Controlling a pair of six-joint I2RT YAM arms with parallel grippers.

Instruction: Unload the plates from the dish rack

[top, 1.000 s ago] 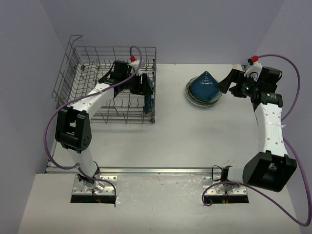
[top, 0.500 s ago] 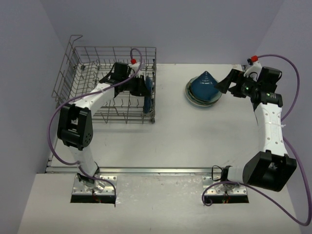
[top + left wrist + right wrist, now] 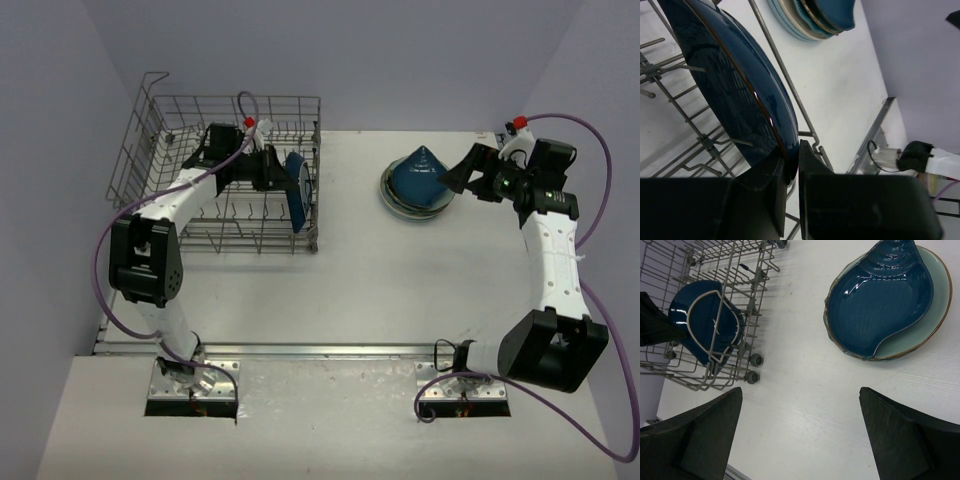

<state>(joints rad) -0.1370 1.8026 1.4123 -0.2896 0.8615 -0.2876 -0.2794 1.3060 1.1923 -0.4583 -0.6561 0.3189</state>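
At the right end of the dish rack [image 3: 180, 128], the left gripper [image 3: 791, 161] is clamped on the rim of a dark blue plate [image 3: 730, 85], with 1 black finger pressed against each face. That plate stands on edge, tilted, among the upright tines and just inside the rack's right-hand wire wall. In the right wrist view it shows through the wires near the rack's corner. The left arm reaches out over the rack from its base at the near edge of the table [image 3: 340, 280]. Well apart from it, over the right half of the table, the right gripper [image 3: 800, 395] hangs with its 2 fingers spread wide and nothing between them, just beside a stack of plates [image 3: 937, 300]. The stack lies flat on the table, with a dark blue shell-shaped plate [image 3: 875, 305] on top and a pale teal one directly beneath it. Cream and pale blue rims show at its edge in the left wrist view. Stack and rack sit well apart, with bare white tabletop between them.
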